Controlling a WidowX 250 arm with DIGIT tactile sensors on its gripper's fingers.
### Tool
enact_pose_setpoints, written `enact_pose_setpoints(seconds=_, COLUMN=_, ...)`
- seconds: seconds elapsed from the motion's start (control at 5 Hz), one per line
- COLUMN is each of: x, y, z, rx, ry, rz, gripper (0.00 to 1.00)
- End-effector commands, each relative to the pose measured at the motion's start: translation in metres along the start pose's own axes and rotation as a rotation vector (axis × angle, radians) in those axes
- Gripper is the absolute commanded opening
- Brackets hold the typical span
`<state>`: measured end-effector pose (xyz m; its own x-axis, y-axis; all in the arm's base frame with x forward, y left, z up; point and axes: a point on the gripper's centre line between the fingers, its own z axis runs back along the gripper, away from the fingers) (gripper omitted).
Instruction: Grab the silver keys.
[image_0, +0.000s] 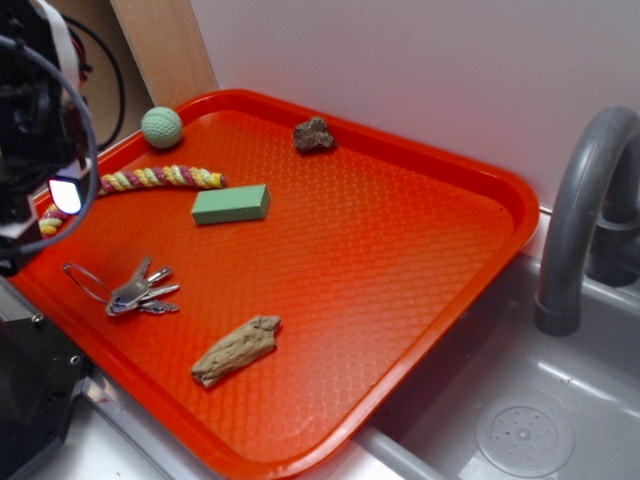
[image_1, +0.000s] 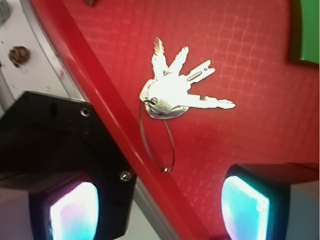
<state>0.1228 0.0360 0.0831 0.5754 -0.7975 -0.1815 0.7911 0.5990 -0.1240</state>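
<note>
The silver keys (image_0: 143, 291) lie flat on the red tray (image_0: 400, 260), near its front-left rim, fanned out with their thin wire ring (image_0: 88, 281) trailing toward the tray's edge. Nothing has hold of them yet. In the wrist view the keys (image_1: 175, 92) sit in the upper middle of the picture, with the ring (image_1: 157, 140) looping down toward the rim, and the gripper (image_1: 160, 210) shows its two pads (image_1: 74, 212) spread wide at the bottom corners, one over the tray's rim and the other over the tray floor. The jaws stand well open and empty, with bare tray and rim between them.

So the grasp itself is wholly left to do. The arm seems to be hanging above the left side of the tray (only its dark body shows at the left edge of the exterior view), and I judge it is at the approach stage: lined up roughly over the keys but not down on them.

The green block (image_0: 231, 203), the braided rope toy (image_0: 150, 180), the green ball (image_0: 161, 127), the dark rock (image_0: 314, 135) and the piece of driftwood (image_0: 236, 350) lie apart from the keys.
</note>
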Motion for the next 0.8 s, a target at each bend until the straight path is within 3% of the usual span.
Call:
enact_pose_setpoints(seconds=0.0, x=0.017, y=-0.002, z=-0.019, rx=0.022, ry=0.004, rz=-0.063, gripper=1.0)
enact_pose_setpoints(seconds=0.2, x=0.024, y=-0.005, z=-0.031, rx=0.053, ry=0.014, rz=-0.088, gripper=1.0)
enact_pose_setpoints(seconds=0.4, x=0.027, y=-0.004, z=-0.038, rx=0.061, ry=0.025, rz=-0.068, gripper=0.06)
enact_pose_setpoints(seconds=0.6, x=0.027, y=0.0, z=-0.037, rx=0.047, ry=0.026, rz=-0.048, gripper=0.0)
